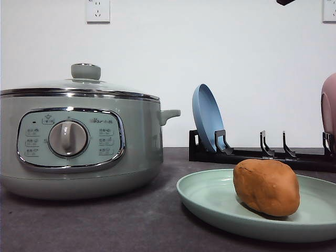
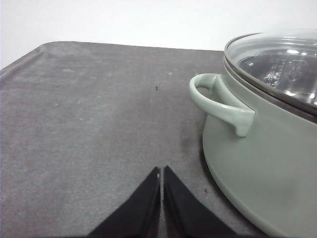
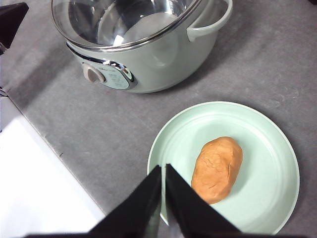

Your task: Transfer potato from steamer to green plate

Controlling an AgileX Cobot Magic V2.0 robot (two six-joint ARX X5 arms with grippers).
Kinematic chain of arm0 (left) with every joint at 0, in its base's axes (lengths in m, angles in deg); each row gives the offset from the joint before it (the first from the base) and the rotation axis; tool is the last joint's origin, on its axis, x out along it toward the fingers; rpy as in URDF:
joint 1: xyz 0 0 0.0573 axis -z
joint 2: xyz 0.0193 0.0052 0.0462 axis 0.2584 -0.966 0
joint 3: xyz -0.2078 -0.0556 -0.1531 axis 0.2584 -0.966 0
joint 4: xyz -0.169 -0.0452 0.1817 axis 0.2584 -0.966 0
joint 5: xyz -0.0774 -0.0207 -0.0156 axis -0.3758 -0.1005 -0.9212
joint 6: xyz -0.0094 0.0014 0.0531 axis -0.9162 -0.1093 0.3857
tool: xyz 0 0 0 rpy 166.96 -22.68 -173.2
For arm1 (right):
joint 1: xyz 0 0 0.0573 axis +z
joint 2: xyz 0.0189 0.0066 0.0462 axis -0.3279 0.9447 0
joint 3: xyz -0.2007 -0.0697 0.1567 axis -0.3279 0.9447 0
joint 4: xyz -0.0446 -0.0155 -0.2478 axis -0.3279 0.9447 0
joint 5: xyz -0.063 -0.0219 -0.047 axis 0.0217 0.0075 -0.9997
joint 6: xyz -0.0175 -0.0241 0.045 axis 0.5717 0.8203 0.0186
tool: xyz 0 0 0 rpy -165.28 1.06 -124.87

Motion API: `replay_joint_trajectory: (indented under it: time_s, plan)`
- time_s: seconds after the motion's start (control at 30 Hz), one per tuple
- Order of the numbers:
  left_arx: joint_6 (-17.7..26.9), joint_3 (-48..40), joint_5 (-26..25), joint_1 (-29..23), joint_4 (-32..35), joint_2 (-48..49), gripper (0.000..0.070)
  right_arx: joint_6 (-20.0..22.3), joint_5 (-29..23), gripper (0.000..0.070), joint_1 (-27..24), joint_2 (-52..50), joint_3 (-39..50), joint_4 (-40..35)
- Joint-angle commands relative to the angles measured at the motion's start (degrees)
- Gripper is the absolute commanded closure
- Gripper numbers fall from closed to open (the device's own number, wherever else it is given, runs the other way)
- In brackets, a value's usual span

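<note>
The orange-brown potato [image 1: 266, 187] lies on the pale green plate [image 1: 210, 197] at the front right of the table. From above, the potato [image 3: 217, 168] rests near the middle of the green plate [image 3: 267, 134]. The sage-green steamer [image 1: 79, 147] stands at the left with its glass lid on. My right gripper [image 3: 162, 169] hangs shut above the plate's near rim, beside the potato and apart from it. My left gripper [image 2: 161, 171] is shut and empty, low over the mat next to the steamer [image 2: 267, 163] and its side handle [image 2: 220, 101].
A black dish rack [image 1: 262, 153] stands behind the plate, holding a blue plate [image 1: 207, 118] upright and a pink plate [image 1: 329, 107] at the right edge. The dark grey mat [image 2: 89, 129] spreads out left of the steamer.
</note>
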Motion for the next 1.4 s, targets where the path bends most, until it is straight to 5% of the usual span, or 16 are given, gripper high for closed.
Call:
replay_joint_trajectory:
  time_s: [0.0, 0.7, 1.03, 1.37]
  plan:
    - [-0.15, -1.09, 0.15, 0.0, -0.24, 0.11, 0.07, 0.04, 0.0, 0.07, 0.26, 0.28, -1.03, -0.57]
    - [-0.15, -1.09, 0.15, 0.0, -0.24, 0.11, 0.07, 1.37, -0.26, 0.07, -0.6, -0.33, -1.03, -1.41]
    - [-0.15, -1.09, 0.15, 0.0, -0.24, 0.11, 0.07, 4.55, -0.25, 0.07, -17.84, -10.49, 2.9, -14.24]
    - [-0.15, -1.09, 0.15, 0.0, -0.24, 0.11, 0.07, 4.56, -1.06, 0.07, -32.22, -28.54, 24.89, -39.6]
